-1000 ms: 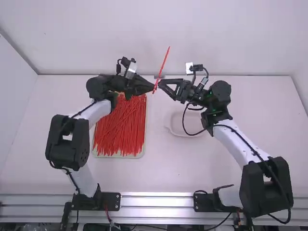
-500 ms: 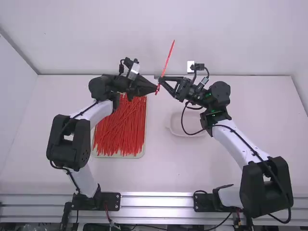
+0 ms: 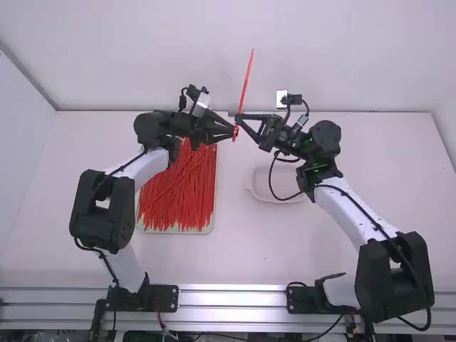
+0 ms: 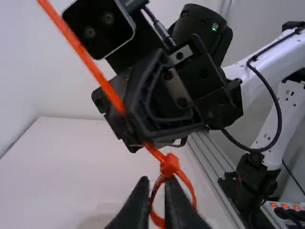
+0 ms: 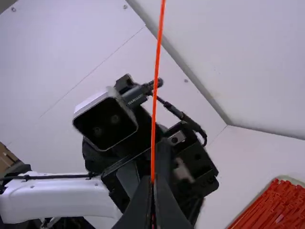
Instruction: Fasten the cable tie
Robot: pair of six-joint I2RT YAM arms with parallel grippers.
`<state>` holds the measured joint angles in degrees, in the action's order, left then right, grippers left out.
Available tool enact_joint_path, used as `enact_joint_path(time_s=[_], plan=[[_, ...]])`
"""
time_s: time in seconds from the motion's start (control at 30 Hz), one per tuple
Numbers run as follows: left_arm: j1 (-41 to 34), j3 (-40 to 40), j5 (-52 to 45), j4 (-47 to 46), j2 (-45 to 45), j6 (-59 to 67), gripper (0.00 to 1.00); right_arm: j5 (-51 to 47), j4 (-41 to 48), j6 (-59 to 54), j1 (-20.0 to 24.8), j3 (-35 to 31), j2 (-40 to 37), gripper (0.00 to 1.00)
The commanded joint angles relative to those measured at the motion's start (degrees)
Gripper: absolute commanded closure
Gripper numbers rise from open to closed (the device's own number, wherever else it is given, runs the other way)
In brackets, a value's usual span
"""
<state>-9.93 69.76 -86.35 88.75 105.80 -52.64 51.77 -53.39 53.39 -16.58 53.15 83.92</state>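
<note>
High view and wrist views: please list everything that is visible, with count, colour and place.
cable tie: one, red, in the air between the two arms, looped, tail pointing up
loose cable ties: many, red, piled on the tray
tray: one, beige, on the table's left half
dish: one, white, on the table right of the tray
table: one, white
left end effector: one, black, opening at the tie's loop
right end effector: one, black, shut on the tie's tail
</note>
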Motion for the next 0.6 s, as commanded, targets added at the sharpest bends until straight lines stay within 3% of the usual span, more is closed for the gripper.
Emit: enact_joint_path(time_s=[0.0, 0.13, 0.17, 0.2, 0.23, 0.57], plan=[[0.26, 1.60, 0.72, -1.73, -0.22, 1.97, 0.74, 1.16, -0.17, -1.01, -0.33, 1.16, -1.07, 1.00], [1.05, 1.60, 0.74, -5.51, -0.22, 3.63, 0.32, 3.30, -0.17, -0.98, 1.14, 1.16, -1.07, 1.00], [0.96, 1.60, 0.81, -5.90, -0.22, 3.63, 0.27, 3.52, -0.15, -0.98, 1.36, 1.16, -1.07, 1.00], [0.94, 1.60, 0.81, -6.47, -0.22, 3.65, 0.10, 4.33, -0.17, -0.96, 1.97, 1.16, -1.07, 1.00], [0.98, 1.60, 0.61, -6.80, -0.22, 3.65, 0.00, 5.01, -0.17, -0.96, 2.47, 1.16, -1.07, 1.00], [4.04, 1.64, 3.63, -13.64, -0.22, 4.74, 0.01, 7.93, 5.81, -4.72, 6.21, 1.16, -1.07, 1.00]])
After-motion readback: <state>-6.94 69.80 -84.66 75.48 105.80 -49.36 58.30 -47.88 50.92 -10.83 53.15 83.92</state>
